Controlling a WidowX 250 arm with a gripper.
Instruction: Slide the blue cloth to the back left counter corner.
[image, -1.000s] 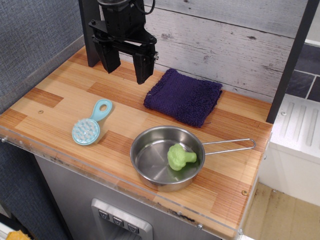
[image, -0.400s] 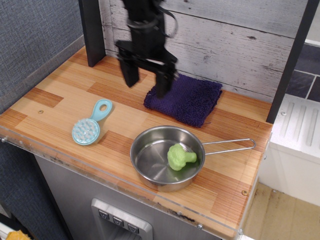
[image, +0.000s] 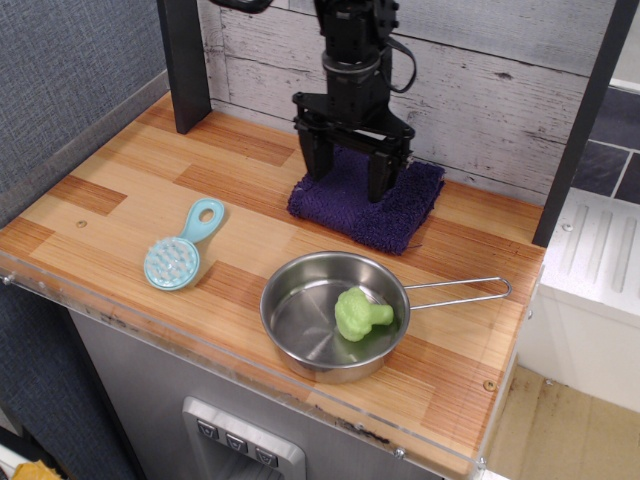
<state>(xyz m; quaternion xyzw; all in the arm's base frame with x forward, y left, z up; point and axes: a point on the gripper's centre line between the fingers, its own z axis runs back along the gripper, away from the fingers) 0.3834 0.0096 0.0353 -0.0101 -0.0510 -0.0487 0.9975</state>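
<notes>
The blue cloth (image: 395, 212), dark navy-purple and fluffy, lies folded roughly square at the back middle-right of the counter, against the plank backsplash. My gripper (image: 347, 180) hangs directly over the cloth's left half, its two black fingers spread apart and pointing down, tips just above or at the cloth surface. It holds nothing. The back left counter corner (image: 190, 125), where the striped wood top meets the dark post, lies well to the left of the cloth.
A steel pan (image: 300, 325) with a green broccoli piece (image: 361, 313) stands in front of the cloth, its handle pointing right. A light-blue round brush (image: 182, 246) lies at the left. A dark post (image: 183, 60) stands at the back left corner.
The gripper has moved right from near the back left post to above the cloth and has come lower. The cloth, pan and brush have not moved.
</notes>
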